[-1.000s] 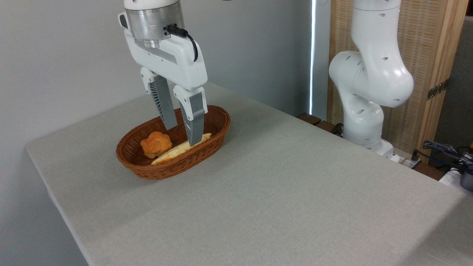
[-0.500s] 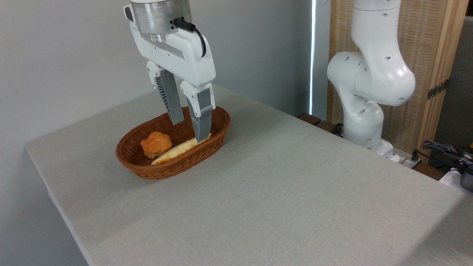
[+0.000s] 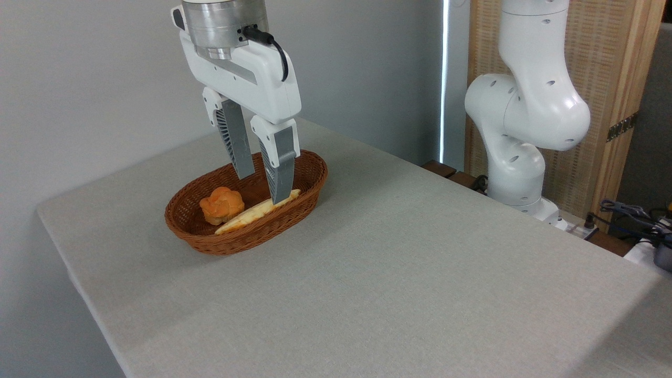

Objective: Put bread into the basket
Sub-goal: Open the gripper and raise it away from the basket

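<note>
The bread [image 3: 252, 214] lies inside the oval reddish-brown wicker basket [image 3: 294, 210], along its near wall, pale flat side turned toward the camera. My gripper [image 3: 262, 188] hangs well above the basket's height, in front of its right half as the camera sees it, fingers pointing down and spread open, nothing between them. The near finger [image 3: 278, 170] stands in front of the bread's right end and hides a little of it. I cannot tell whether that fingertip touches the loaf.
A small round knobbly golden bun [image 3: 221, 205] sits in the basket's left half, beside the bread. The grey table [image 3: 394, 273] extends to the right and front. The arm's white base [image 3: 520, 157] stands beyond the table's far right edge, with cables [image 3: 630, 212] beside it.
The open gripper rose a little and shifted right, then came slightly back left. The bread and the bun stayed in place in the basket.
</note>
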### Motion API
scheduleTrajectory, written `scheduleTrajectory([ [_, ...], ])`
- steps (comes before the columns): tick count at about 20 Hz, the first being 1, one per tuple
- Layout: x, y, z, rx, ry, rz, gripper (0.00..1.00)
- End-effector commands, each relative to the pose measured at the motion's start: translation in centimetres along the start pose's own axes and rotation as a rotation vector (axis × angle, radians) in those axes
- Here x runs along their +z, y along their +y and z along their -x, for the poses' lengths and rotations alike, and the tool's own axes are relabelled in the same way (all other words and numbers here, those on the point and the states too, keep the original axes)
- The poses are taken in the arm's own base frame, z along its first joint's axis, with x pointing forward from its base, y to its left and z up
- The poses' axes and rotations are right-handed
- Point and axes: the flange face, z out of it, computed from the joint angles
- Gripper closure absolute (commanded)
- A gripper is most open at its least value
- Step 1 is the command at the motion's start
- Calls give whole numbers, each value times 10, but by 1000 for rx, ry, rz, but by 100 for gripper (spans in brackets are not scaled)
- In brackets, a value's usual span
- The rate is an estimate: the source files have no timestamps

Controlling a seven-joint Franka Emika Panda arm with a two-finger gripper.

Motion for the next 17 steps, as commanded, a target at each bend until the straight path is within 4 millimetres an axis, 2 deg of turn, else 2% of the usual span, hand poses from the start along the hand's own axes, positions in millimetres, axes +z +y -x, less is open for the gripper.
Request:
scheduleTrajectory([
  [1,1,-2,-4,-8,5,2,0],
  [10,0,8,-5,-4,-39,-17,0],
  [17,-3,7,-4,-9,-37,-24,0],
])
